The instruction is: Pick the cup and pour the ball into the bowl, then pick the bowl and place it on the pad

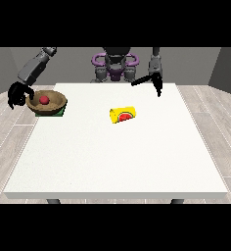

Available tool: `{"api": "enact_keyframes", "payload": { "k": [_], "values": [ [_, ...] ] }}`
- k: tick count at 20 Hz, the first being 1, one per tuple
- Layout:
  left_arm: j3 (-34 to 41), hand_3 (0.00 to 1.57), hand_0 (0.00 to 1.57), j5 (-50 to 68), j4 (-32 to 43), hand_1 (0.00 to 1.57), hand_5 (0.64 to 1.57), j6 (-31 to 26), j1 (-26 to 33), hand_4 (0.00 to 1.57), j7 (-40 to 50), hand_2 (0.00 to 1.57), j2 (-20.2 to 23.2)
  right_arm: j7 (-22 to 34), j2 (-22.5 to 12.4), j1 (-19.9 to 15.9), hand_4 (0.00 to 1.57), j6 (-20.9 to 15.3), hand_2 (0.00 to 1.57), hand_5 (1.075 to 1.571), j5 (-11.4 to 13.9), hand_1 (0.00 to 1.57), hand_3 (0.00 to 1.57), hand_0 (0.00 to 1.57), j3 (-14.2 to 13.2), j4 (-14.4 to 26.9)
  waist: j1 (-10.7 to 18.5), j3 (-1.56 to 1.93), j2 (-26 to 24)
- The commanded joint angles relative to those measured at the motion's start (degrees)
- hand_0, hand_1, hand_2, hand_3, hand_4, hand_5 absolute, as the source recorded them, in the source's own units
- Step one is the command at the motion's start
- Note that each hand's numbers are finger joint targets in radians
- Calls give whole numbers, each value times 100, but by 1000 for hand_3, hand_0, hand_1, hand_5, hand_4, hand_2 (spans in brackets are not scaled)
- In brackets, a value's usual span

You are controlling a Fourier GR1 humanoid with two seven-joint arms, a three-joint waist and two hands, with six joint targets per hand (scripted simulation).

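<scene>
Yellow marks the cup (123, 115), which lies on its side near the middle of my white table (117, 162), its mouth turned toward the view's left, a red and green picture on its side. No hand touches it.

My bowl (46, 103), brown and wooden-looking, sits at the table's far corner on the view's left. It rests on the green pad (61, 112), of which only a dark green edge peeps out below and to the right of the bowl. Inside the bowl lies the red ball (44, 100), a little left of its centre.

My hand at the view's left (17, 94) is just beside the bowl's left rim, partly off the table's edge. Its fingers curl downward and toward the rim, but I cannot tell whether they have hold of the rim or merely sit next to it.

My hand at the view's right (154, 81) hangs above the table's far edge, well apart from cup and bowl. Its fingers look straight: one part juts out toward the view's left, another points down. It holds nothing.
</scene>
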Motion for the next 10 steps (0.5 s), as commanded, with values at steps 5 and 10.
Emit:
{"api": "enact_keyframes", "payload": {
  "k": [5,10],
  "values": [
    [15,0,0,138,90,0,1566,-133,260,0,-224,0,-10,290,122,31,737,-36,1571,1570,39,1571,1080,1571,109,73,32,-7,-160],
    [279,0,0,198,19,0,1567,-112,-34,0,141,0,112,-112,323,314,694,-37,1571,1567,413,1571,1014,1571,470,-74,-141,-6,-205]
  ]
}}
